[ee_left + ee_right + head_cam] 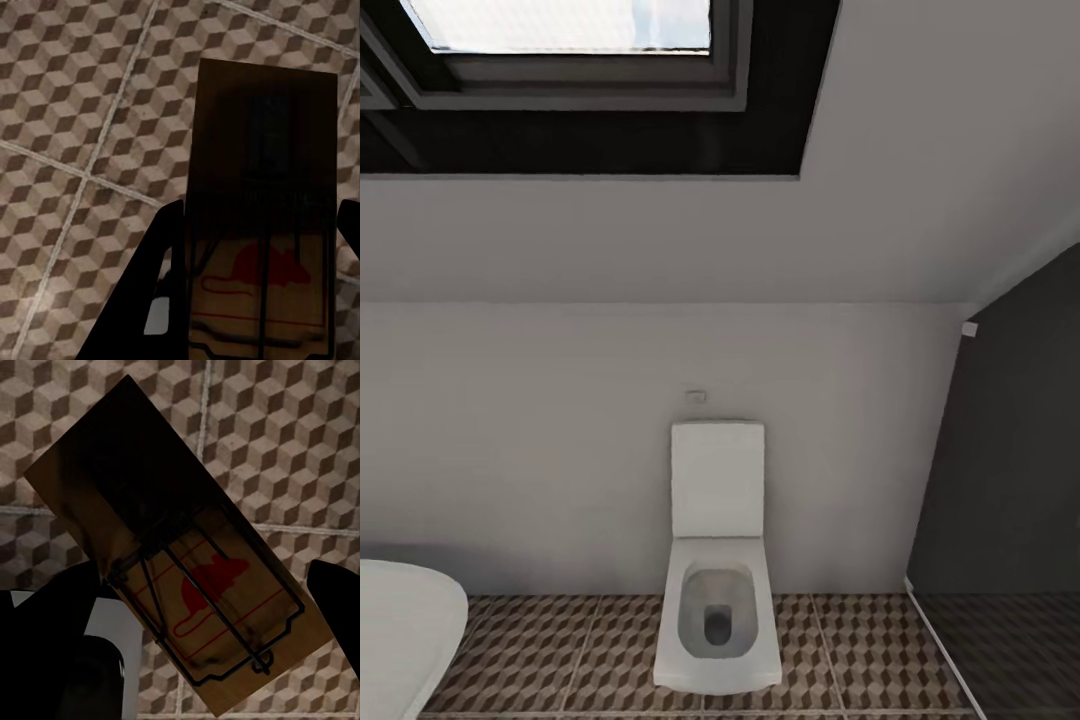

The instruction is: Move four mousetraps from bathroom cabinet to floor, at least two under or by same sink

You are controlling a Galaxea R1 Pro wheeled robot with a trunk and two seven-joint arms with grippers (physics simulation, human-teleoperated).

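Each gripper pinched a mousetrap, the left gripper (255, 292) one mousetrap (262, 202) and the right gripper (202, 615) another (172, 555), light, stiff wooden slabs likely best held by their edges, clear of the wire, above the bathroom floor (82, 112).

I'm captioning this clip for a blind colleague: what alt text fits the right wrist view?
A wooden mousetrap with a red mouse print and dark wire parts sits tilted between the right claw's dark fingers, held above the bathroom floor of brown-and-beige cube-pattern tiles.
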